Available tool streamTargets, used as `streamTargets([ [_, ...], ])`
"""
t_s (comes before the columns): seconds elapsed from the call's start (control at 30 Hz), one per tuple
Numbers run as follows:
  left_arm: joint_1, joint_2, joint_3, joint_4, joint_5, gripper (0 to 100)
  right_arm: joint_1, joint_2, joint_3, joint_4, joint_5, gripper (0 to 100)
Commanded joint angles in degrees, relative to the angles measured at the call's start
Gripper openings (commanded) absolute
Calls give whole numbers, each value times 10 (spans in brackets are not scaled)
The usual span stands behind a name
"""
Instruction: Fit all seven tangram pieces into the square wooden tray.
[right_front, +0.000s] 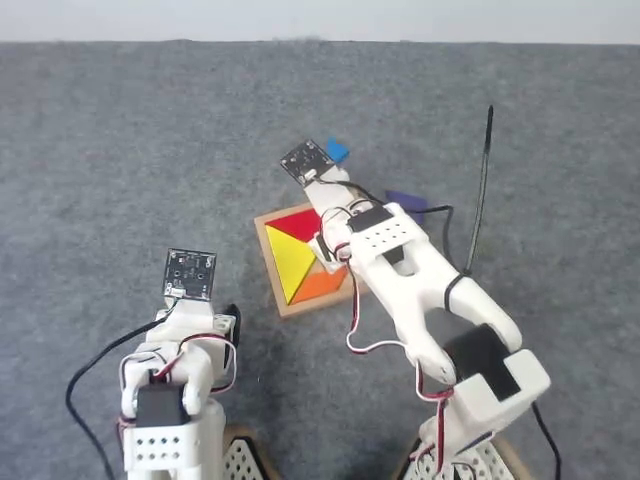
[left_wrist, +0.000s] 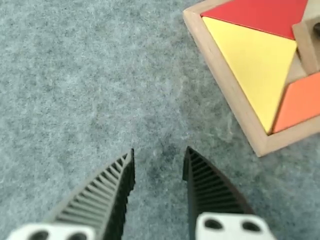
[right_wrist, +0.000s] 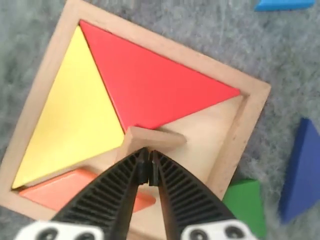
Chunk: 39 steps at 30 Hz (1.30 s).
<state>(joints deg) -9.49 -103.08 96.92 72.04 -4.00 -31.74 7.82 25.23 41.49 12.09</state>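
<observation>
Over the square wooden tray (right_wrist: 245, 125) on the grey mat (left_wrist: 75, 75), I see my right gripper (right_wrist: 148, 157), fingers pressed together, with the tips at the edge of a plain wood piece (right_wrist: 155, 137). A red triangle (right_wrist: 155, 90), a yellow triangle (right_wrist: 75, 110) and an orange piece (right_wrist: 65, 190) lie inside the tray. A green piece (right_wrist: 245, 200), a dark blue piece (right_wrist: 302, 170) and a light blue piece (right_wrist: 285, 4) lie on the mat just outside it. My left gripper (left_wrist: 159, 157) hangs above the mat beside the tray, fingers apart and holding nothing.
</observation>
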Motion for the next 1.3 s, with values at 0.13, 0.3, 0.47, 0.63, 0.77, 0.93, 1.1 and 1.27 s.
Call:
streamTargets([
  [0.13,2,-16,-5,5,-4,153,-2,-29,-51,24,4,18],
  [0.3,2,-16,-5,5,-4,153,0,-41,-56,3,-5,20],
  [0.47,2,-16,-5,5,-4,153,0,-9,-70,-9,-4,20],
  [0.63,2,-16,-5,5,-4,153,7,-10,-91,-10,-7,20],
  [0.77,2,-16,-5,5,-4,153,15,12,-111,-11,-7,20],
  [0.93,2,-16,-5,5,-4,153,37,67,-145,-6,-4,20],
  [1.1,2,-16,-5,5,-4,153,51,87,-154,13,-3,19],
  [1.27,2,-16,-5,5,-4,153,51,82,-146,32,-3,18],
])
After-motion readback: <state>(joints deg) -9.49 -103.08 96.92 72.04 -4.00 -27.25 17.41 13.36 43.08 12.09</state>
